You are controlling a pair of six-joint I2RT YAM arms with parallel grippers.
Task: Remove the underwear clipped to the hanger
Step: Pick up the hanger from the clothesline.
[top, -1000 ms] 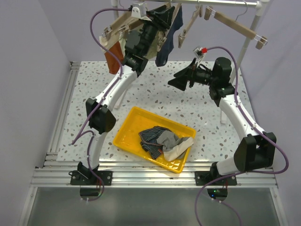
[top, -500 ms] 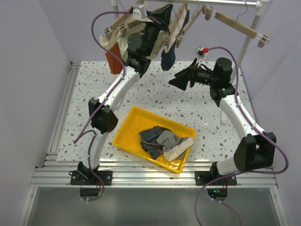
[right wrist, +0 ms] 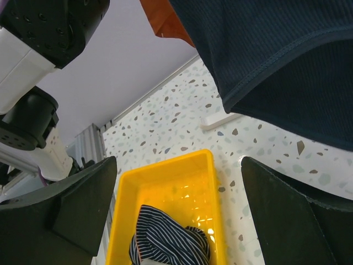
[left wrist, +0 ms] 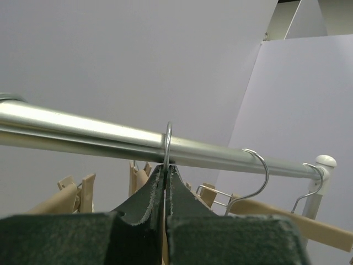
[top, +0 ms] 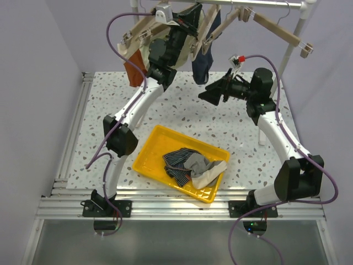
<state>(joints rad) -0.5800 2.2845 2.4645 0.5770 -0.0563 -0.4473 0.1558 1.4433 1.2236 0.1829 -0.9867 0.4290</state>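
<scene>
Navy briefs (top: 202,62) hang clipped to a wooden hanger (top: 209,25) on the metal rail (top: 265,4). My left gripper (top: 187,21) is up at the rail, shut on that hanger's wire hook (left wrist: 167,144). Orange-red briefs (top: 134,69) and pale cream briefs (top: 145,52) hang on a hanger to the left. My right gripper (top: 212,91) is open and empty, just below and right of the navy briefs (right wrist: 276,49). Striped navy briefs (top: 177,160) and grey-white briefs (top: 205,168) lie in the yellow tray (top: 149,146).
An empty wooden hanger (top: 281,30) hangs at the right end of the rail, next to the white upright post (top: 295,38). More hanger hooks (left wrist: 259,171) sit on the rail (left wrist: 83,130). The yellow tray (right wrist: 165,176) lies on the speckled table (top: 105,105).
My left gripper has slid the hanger to the right along the rail, and the navy briefs swung right with it. My right gripper has stayed almost still.
</scene>
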